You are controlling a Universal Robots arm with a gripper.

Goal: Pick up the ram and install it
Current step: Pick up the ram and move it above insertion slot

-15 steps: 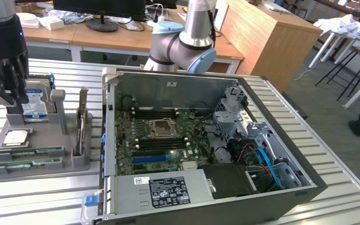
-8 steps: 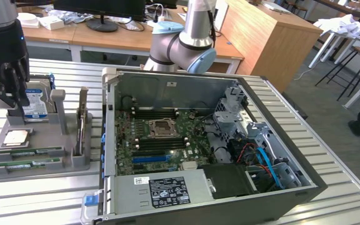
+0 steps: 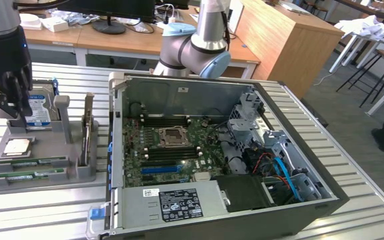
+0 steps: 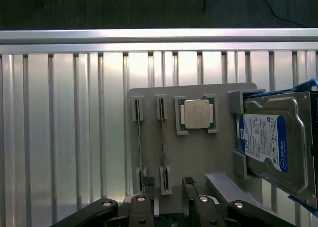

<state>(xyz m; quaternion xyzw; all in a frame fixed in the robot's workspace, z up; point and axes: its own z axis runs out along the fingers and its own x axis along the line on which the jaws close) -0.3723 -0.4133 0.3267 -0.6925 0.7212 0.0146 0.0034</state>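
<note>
**Step in hand:** the approach to the pick-up, as we judge it. Nothing is lifted yet.

**Fingers** (image 3: 18, 97): part open and empty. They hang high over the middle of the grey tray (image 3: 38, 186), near the sticks and the processor.

**Ram** (image 3: 28, 162): a thin green stick seated in a slot at the near end of the tray, at the exterior view's left. It is apart from the fingers. A second stick (image 3: 25, 175) lies just beside it, and we cannot tell which of the two is meant.

**Other tray items:** a square processor (image 3: 17, 146) between the sticks and the hard drive, and an upright card (image 3: 87, 130) on the tray's right side.

**Destination:** the open computer case (image 3: 178, 95), to the right of the tray on the ribbed counter (image 3: 45, 220), with the motherboard (image 3: 172, 150) exposed.

**What the next move calls for, in our view:** the fingers brought square over one stick and lowered to either side of its narrow edge, without touching its neighbour.

**Hard to make out:**
- The fingers hide part of the hard drive.
- The arm is cut off at the picture's edge.
- From the wrist, the sticks show only as fine lines.
- We cannot tell whether the dark slots on the motherboard are free.
</note>
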